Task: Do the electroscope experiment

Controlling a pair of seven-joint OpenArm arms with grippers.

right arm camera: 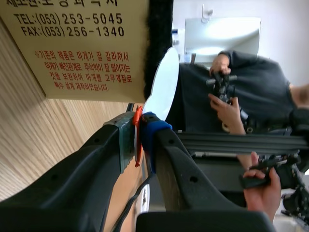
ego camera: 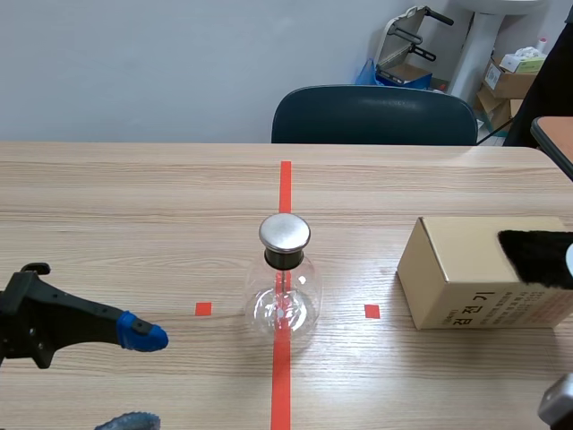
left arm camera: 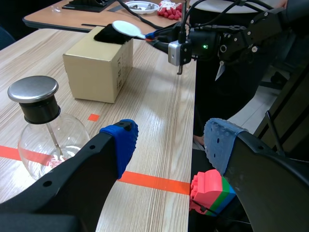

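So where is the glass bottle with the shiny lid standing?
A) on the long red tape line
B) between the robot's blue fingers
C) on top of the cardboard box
A: the glass bottle stands on the table right on the long red tape line, apart from the cardboard box.

The wooden bench (ego camera: 134, 197) is carrying a glass electroscope flask (ego camera: 284, 300), standing on the red tape line (ego camera: 285, 184), and a cardboard box (ego camera: 466, 278) well apart from it.
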